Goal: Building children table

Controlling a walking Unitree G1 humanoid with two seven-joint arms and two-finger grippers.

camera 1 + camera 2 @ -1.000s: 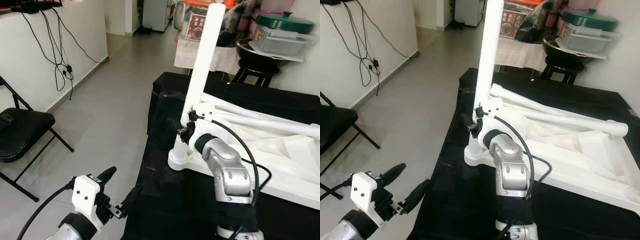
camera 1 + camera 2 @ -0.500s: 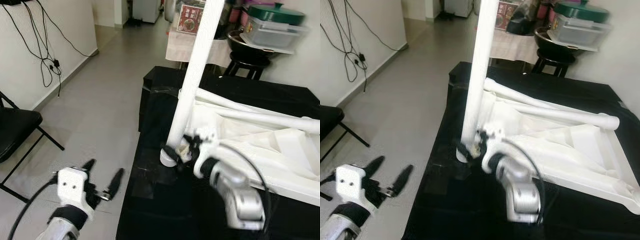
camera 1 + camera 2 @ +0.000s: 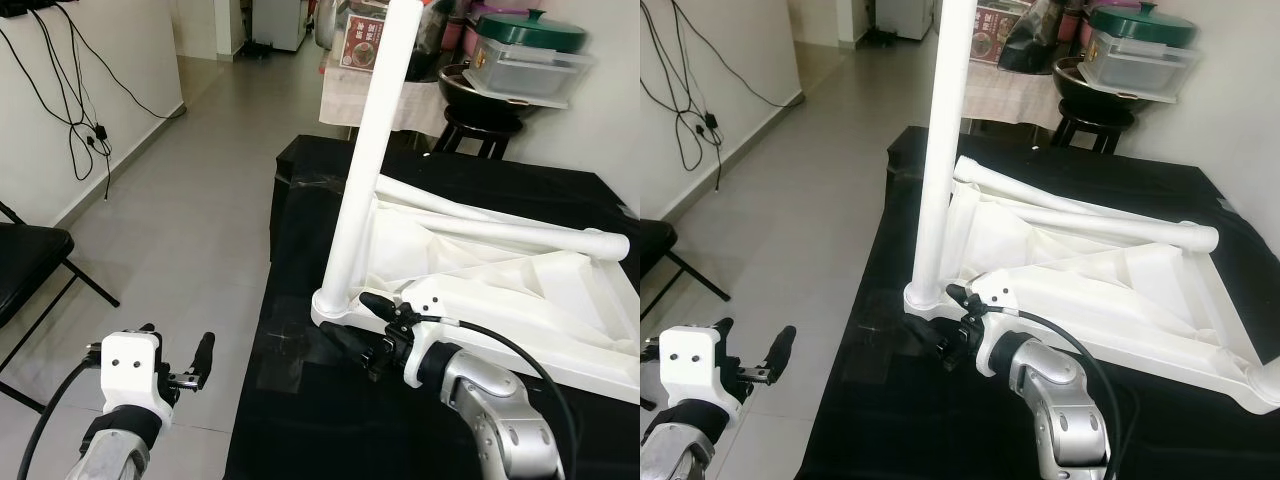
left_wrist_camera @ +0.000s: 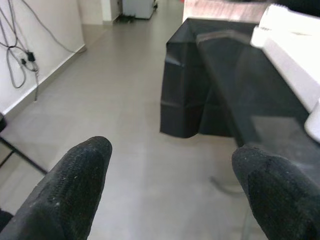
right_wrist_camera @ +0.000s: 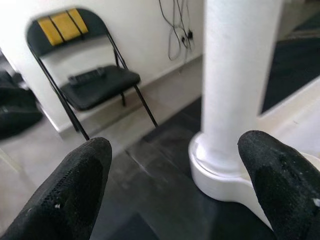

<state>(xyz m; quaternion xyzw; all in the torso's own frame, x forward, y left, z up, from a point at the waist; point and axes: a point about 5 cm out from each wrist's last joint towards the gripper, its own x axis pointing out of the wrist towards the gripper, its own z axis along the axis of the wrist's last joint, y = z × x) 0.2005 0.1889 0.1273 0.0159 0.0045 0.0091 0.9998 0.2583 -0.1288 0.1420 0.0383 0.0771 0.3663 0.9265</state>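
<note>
Overhead, the upturned white children's table (image 3: 500, 270) lies on a black-covered surface (image 3: 300, 400), one white leg (image 3: 365, 160) upright at its near-left corner. Right gripper (image 3: 350, 345) gapes wide, empty, just beside that leg's base; its wrist view adds a folding chair (image 5: 95, 75). Left gripper (image 4: 172, 190) hangs open over grey floor (image 4: 125, 100).

Quick count: one white kids' table (image 3: 500, 270) lying upside down on one black-covered table (image 3: 300, 400), with three white legs, one upright leg (image 3: 365, 170) and two lying flat (image 3: 500, 232). One black folding chair (image 5: 95, 82). Two grippers, left (image 3: 178, 362) and right (image 3: 350, 330). One green-lidded container (image 3: 530, 55) and one black stool (image 3: 480, 125).
</note>
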